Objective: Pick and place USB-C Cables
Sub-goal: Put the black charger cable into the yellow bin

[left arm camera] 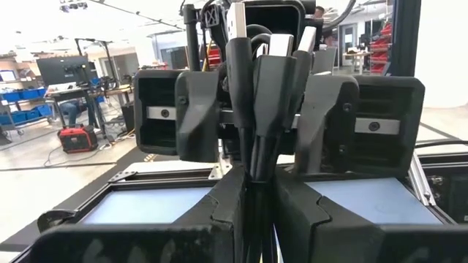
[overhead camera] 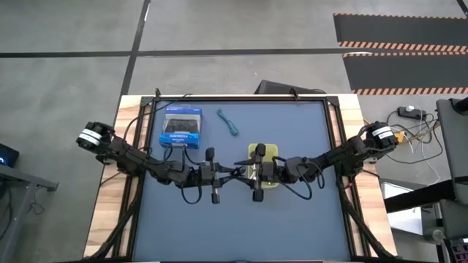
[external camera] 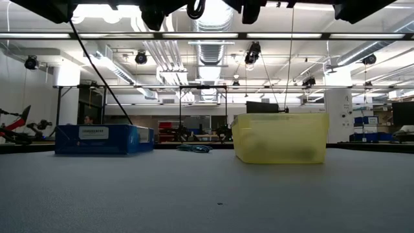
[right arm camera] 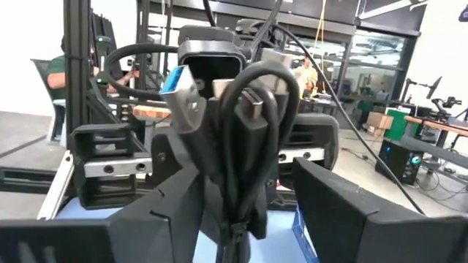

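— What's on the mat (overhead camera: 307, 219), from the left?

— The box (overhead camera: 180, 128) at the back, then the teal cable (overhead camera: 228, 123) lying loose just beside it, not yet picked.

— And your arms?

— Both are raised over the middle, nose to nose. My left pincer (left arm camera: 256, 212) is clamped on the black cable (left arm camera: 263, 95), whose bundle stands up out of its fingers. My right pincer (right arm camera: 248, 212) faces it with its fingers half open around the same bundle, closing on it. I'd call it a hand-over between them.

— Why there?

— The bin (overhead camera: 272, 152) sits right under the right pincer, so a drop would probably land inside.

— The other cables?

— I can't see them; the bin's wall is too cloudy.
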Controlling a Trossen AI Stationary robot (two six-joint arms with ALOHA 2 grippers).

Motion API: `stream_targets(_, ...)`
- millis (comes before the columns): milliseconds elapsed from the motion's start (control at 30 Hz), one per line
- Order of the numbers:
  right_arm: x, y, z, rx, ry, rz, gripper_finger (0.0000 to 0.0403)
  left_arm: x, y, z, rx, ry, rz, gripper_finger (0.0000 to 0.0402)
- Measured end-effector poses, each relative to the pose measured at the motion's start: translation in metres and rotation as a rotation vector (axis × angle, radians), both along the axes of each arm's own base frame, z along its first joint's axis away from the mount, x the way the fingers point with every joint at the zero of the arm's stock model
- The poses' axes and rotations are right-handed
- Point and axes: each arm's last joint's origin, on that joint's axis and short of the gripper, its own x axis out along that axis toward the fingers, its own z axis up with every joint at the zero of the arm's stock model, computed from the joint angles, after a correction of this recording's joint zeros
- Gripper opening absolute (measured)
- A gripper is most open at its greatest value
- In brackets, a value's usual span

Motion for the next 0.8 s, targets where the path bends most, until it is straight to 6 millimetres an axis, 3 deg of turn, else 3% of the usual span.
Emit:
stream_targets(133,0.0001,-0.0004,-0.0001,-0.003,0.001,-0.001,0.0154,0.0000,0.0000,0.0000,0.000,0.000,0.000,0.0041)
stream_targets(367,0.0002,-0.0001,-0.0005,-0.015,0.005,0.006,0.0040,0.0000,0.0001,-0.0001,-0.005,0.000,0.003,0.0041)
stream_targets(533,0.0002,0.0000,-0.0009,-0.014,0.009,0.007,0.0033,0.0000,0.0002,-0.0002,-0.019,0.000,0.002,0.0058)
stream_targets(800,-0.0007,0.0007,-0.0004,-0.015,0.023,0.019,0.0033,0.0001,0.0006,-0.0008,-0.016,0.008,0.009,0.0178)
